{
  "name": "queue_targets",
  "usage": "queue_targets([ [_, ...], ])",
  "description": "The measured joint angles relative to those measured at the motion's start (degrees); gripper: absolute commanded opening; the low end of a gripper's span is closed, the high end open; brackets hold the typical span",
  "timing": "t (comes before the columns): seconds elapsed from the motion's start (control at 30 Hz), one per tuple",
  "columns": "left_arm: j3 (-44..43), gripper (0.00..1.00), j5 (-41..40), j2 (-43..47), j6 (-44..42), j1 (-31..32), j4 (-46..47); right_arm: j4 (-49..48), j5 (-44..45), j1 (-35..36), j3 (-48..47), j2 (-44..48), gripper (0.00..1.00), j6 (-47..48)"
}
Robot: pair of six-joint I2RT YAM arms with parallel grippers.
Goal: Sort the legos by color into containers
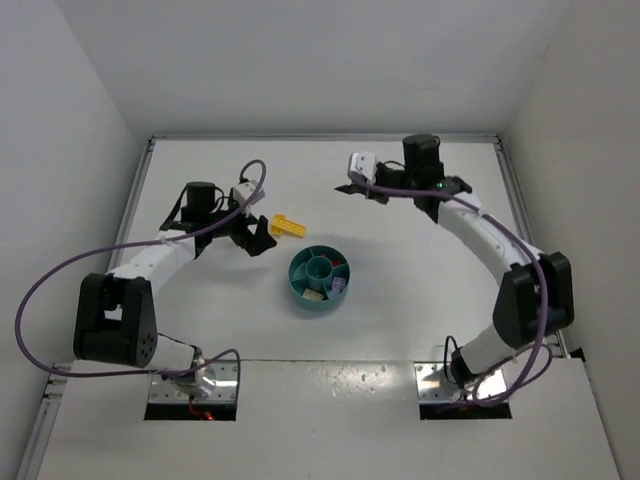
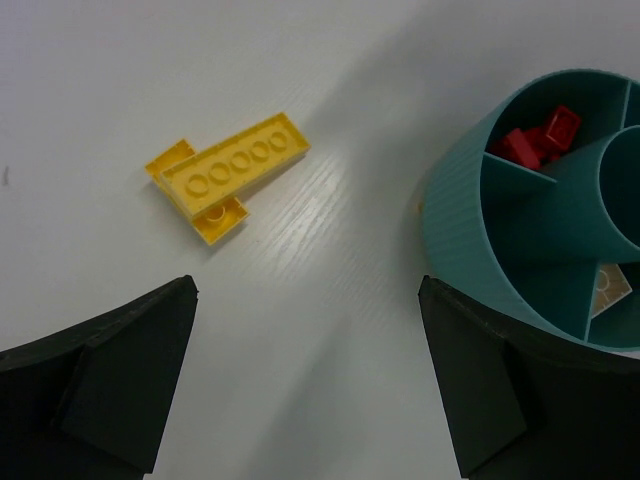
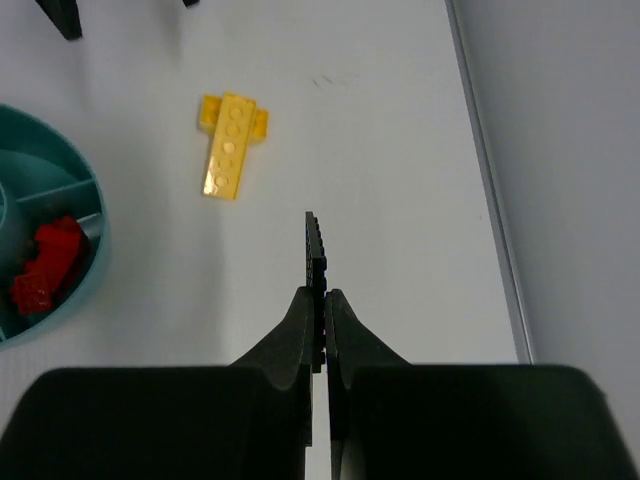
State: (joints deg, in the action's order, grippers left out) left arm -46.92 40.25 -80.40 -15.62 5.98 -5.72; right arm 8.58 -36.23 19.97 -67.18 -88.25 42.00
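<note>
Yellow legos (image 2: 226,170): glossy hard plastic, round studs catch light. Red legos (image 2: 540,138): same shiny plastic. Black lego (image 3: 316,262): thin plate, matt-looking, studded edge. Dish (image 2: 455,225): teal plastic, outer wall finely ribbed, inner walls smooth, satin sheen. Table (image 2: 330,300): white, faint wood-grain texture, mild sheen. Left gripper (image 2: 305,385) fingers (image 2: 110,385): black matt plastic. Right gripper (image 3: 324,310): same matt black. Cables (image 1: 60,275): purple braided sleeve.

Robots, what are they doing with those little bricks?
They are sorting bricks by color into a teal dish. The right pincer is shut on a thin black brick. The left pincer is open over the table beside the dish, near the yellow bricks. Red bricks are already in the dish.
</note>
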Motion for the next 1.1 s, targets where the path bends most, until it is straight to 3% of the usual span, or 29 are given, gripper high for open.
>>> queue_targets([
  [0.17, -4.48, 1.00, 3.72, -4.33, -2.43, -0.68, -2.64, 27.69, -16.06, -3.69, -28.57, -16.87, 0.00, 20.41],
  [0.33, -5.64, 1.00, 5.31, -5.81, -4.04, -2.32, -4.59, 52.78, -23.41, -4.31, -53.27, -34.95, 0.00, 40.52],
  [0.5, -5.60, 1.00, 5.53, -5.70, -4.76, -2.93, -5.44, 63.25, -25.75, -3.08, -54.27, -38.49, 0.00, 50.14],
  [0.63, -4.83, 1.00, 5.38, -4.39, -4.92, -3.48, -5.55, 66.10, -26.84, -1.16, -54.77, -38.29, 0.00, 52.87],
  [1.1, 1.64, 1.00, 5.31, 4.90, -4.83, -4.11, -5.38, 68.15, -24.02, 6.88, -54.69, -36.41, 0.00, 46.99],
])
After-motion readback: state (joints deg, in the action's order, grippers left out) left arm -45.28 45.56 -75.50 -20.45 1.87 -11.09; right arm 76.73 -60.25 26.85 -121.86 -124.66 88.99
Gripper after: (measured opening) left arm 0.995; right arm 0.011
